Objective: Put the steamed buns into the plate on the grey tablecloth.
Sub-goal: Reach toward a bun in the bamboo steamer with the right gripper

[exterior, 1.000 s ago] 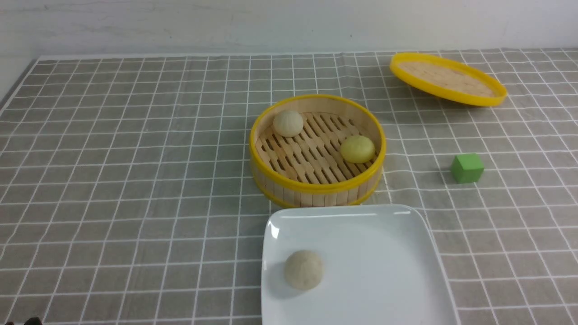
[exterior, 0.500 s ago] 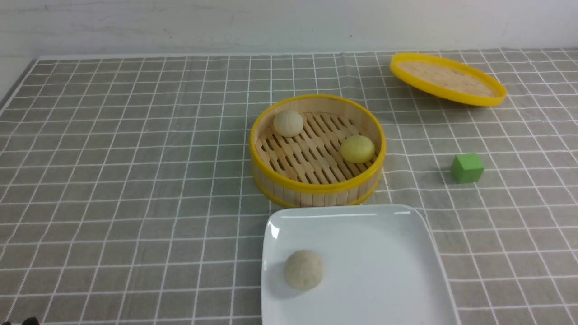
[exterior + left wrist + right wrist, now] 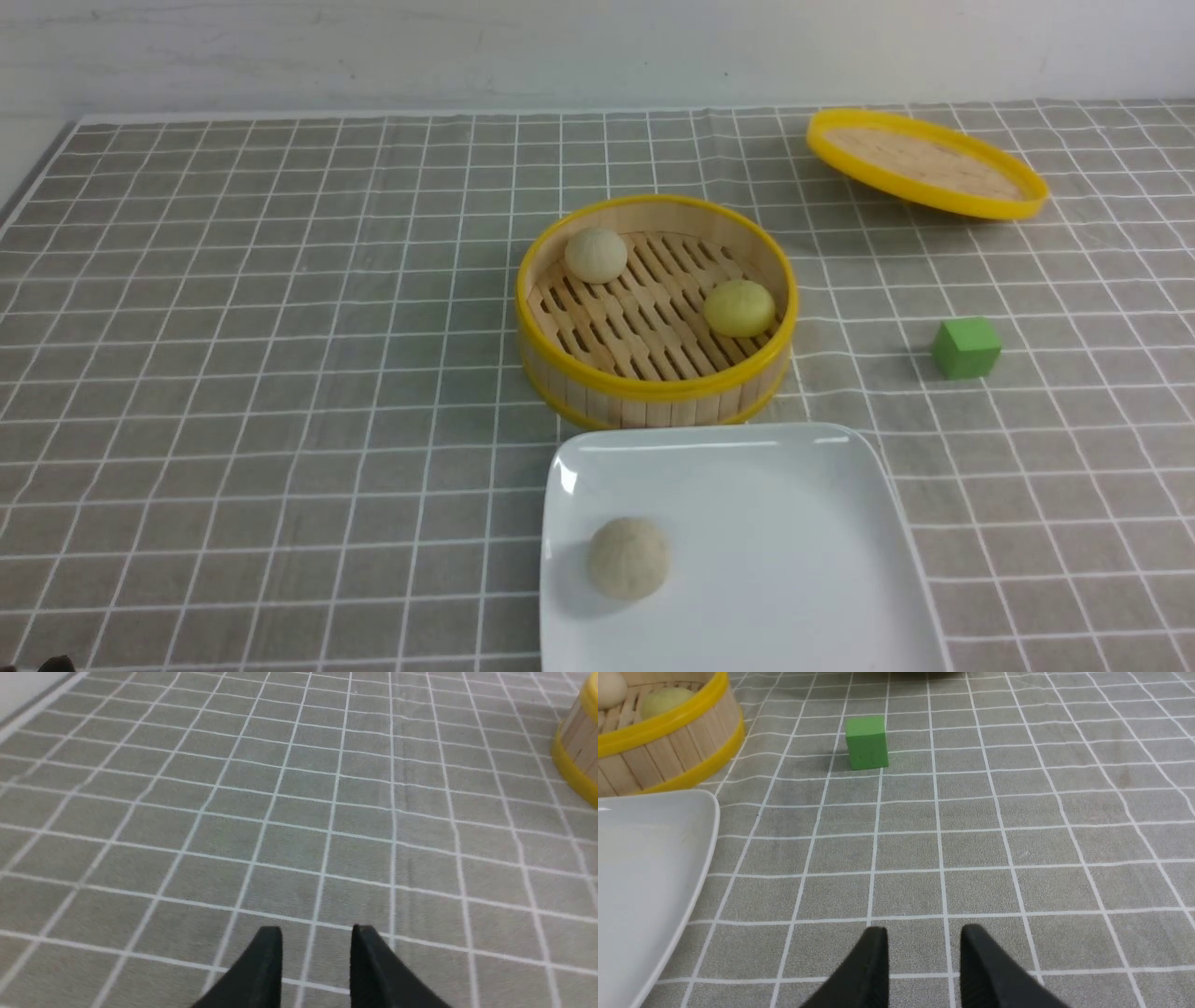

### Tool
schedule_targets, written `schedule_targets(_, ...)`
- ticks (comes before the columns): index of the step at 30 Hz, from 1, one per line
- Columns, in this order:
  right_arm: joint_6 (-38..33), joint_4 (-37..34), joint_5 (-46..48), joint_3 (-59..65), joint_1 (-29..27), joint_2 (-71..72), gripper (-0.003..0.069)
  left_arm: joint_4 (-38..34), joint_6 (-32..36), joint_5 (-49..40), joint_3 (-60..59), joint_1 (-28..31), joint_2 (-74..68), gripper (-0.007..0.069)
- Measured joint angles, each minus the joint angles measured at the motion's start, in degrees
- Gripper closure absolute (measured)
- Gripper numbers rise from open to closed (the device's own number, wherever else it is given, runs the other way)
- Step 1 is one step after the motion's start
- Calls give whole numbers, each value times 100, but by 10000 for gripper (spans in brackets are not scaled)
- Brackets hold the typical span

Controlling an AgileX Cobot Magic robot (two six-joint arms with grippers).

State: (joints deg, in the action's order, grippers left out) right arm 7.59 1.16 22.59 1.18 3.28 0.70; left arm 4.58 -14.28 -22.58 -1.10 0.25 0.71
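Two pairs of black tapered fingers (image 3: 264,970) show in the wrist views, and each pair stands apart with nothing but cloth in the gap. The left gripper (image 3: 316,929) hangs empty over the grey tablecloth (image 3: 280,373), a fabric gridded with thin white lines, with the wall of the round bamboo steamer basket (image 3: 653,397) at the edge of its view. The right gripper (image 3: 924,929) hangs empty too, near an edge of the glossy white square plate (image 3: 803,560), and a small green cube (image 3: 866,742) sits on the cloth ahead of it. The plate lies flat with one straight edge just beside the yellow-rimmed basket, its rounded corners and raised rim showing and its near side cut off by the front view. On its left part rests one pale cream steamed bun (image 3: 628,557), dome up; being round, it has no long axis. On the basket's slats sit a second cream steamed bun (image 3: 596,255), faintly pleated, by the far left wall and a yellow steamed bun (image 3: 739,308) by the right wall, well apart, both dome up. A flat yellow-rimmed round lid (image 3: 924,163) lies at the far right.
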Motion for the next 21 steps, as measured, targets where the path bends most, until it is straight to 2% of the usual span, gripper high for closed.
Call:
schedule_targets(2,155,-244,0,0,0,0,419,-669,-585,6,0,0,0,384)
schedule_targets(5,770,-1192,-29,0,0,0,419,-2004,-1716,-9,-4,0,0,384)
schedule_targets(7,1152,-1865,-111,25,0,0,419,-2594,-2144,-14,-18,0,0,384)
schedule_targets(9,1390,-2327,-185,25,0,0,419,-2878,-2529,-2,-24,0,0,384)
schedule_targets(10,1519,-2884,-307,25,0,0,419,-3175,-2823,75,-43,0,0,384)
schedule_targets(17,1583,-3602,-542,25,0,0,419,-3158,-2998,441,-50,0,0,387)
schedule_targets(21,1344,-3969,-663,-295,0,0,419,-3132,-2918,574,40,0,0,442)
